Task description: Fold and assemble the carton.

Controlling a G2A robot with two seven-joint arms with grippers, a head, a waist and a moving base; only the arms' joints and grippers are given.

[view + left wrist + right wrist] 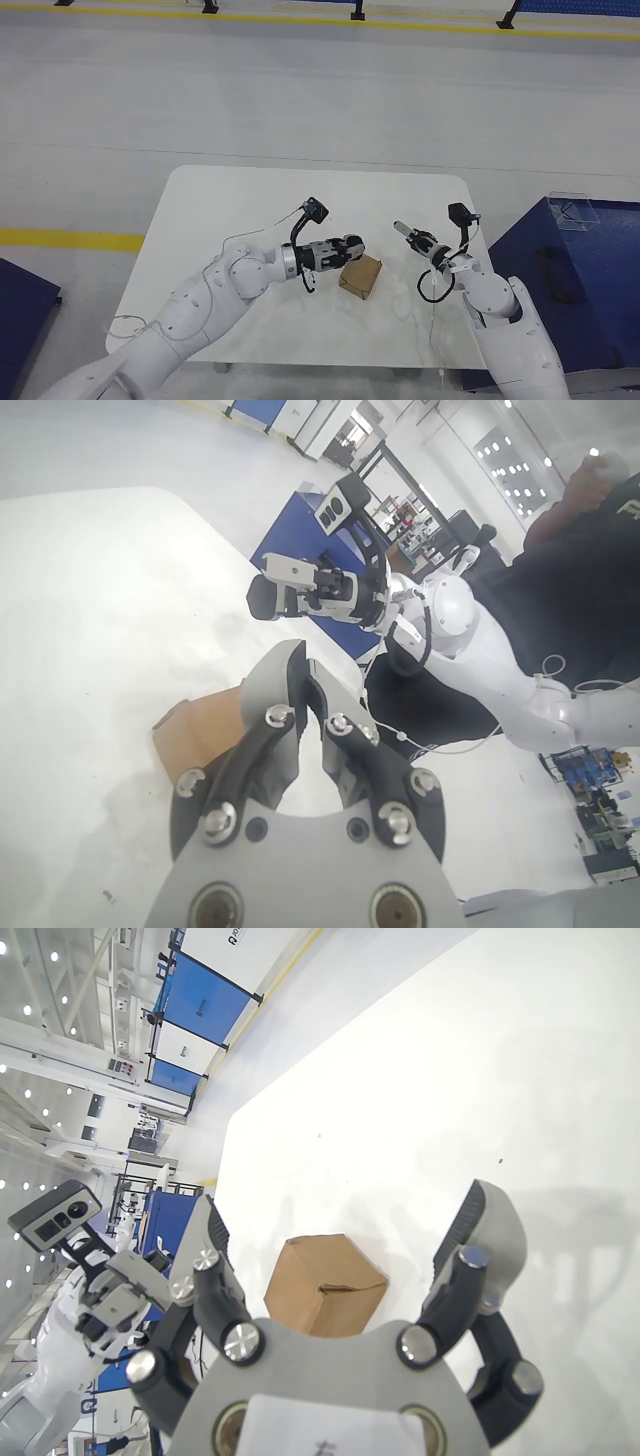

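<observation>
A small brown carton (361, 277) rests on the white table (240, 210), folded into a closed box with one seam slightly gaping. My left gripper (348, 246) hovers just beside and above its far-left corner, fingers shut with nothing between them. In the left wrist view the shut gripper (305, 662) partly covers the carton (200, 725). My right gripper (405, 232) is off to the carton's right and farther back, held above the table. The right wrist view has that gripper (345, 1200) open, with the carton (325, 1283) lying apart beyond its spread fingers.
A blue bin (585, 290) stands beside the table's right edge, with a clear plastic tub (572, 210) on its corner. Bare tabletop stretches across the back and left. Cables hang from both arms near the front edge.
</observation>
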